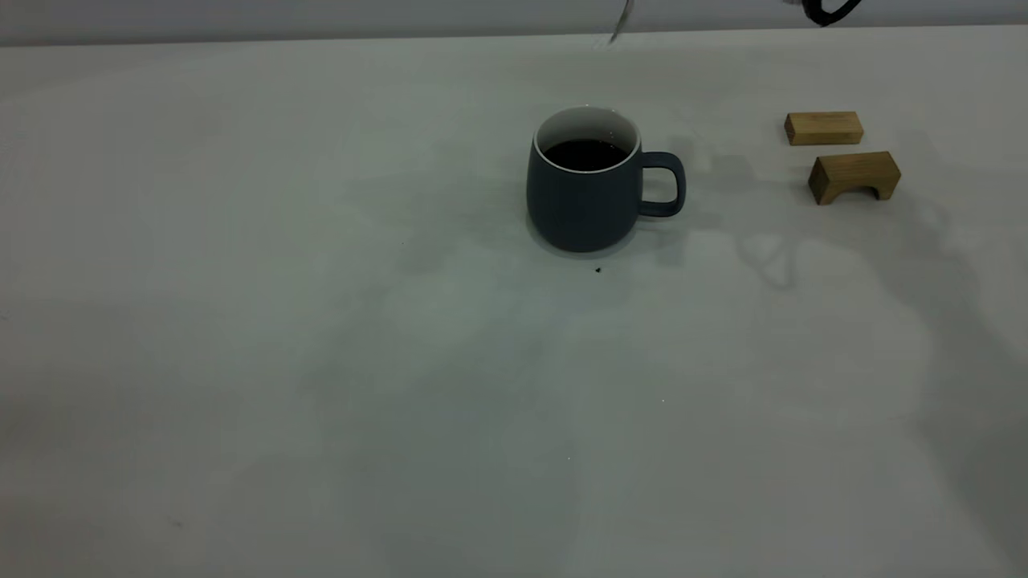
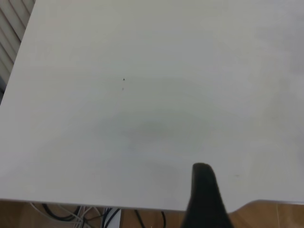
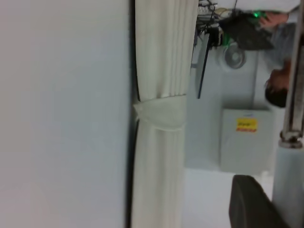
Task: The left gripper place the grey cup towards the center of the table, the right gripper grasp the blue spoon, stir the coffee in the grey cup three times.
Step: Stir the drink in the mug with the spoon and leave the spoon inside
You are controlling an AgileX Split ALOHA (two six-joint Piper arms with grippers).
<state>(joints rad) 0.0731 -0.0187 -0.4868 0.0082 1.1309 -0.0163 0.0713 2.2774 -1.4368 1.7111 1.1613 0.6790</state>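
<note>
The bare table [image 1: 321, 401] comes first, then the grey cup [image 1: 582, 201] of coffee [image 1: 585, 154] near the middle. The blue spoon [image 1: 620, 22] hangs above it. Whether the left end effector is apart or together cannot be told; the right one is nearly together.

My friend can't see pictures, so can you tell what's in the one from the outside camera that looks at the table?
A dark grey cup of black coffee stands on a pale table, its handle pointing toward two wooden blocks. A thin metal spoon tip hangs above the cup at the top edge. A bit of black arm shows in the top corner.
</note>
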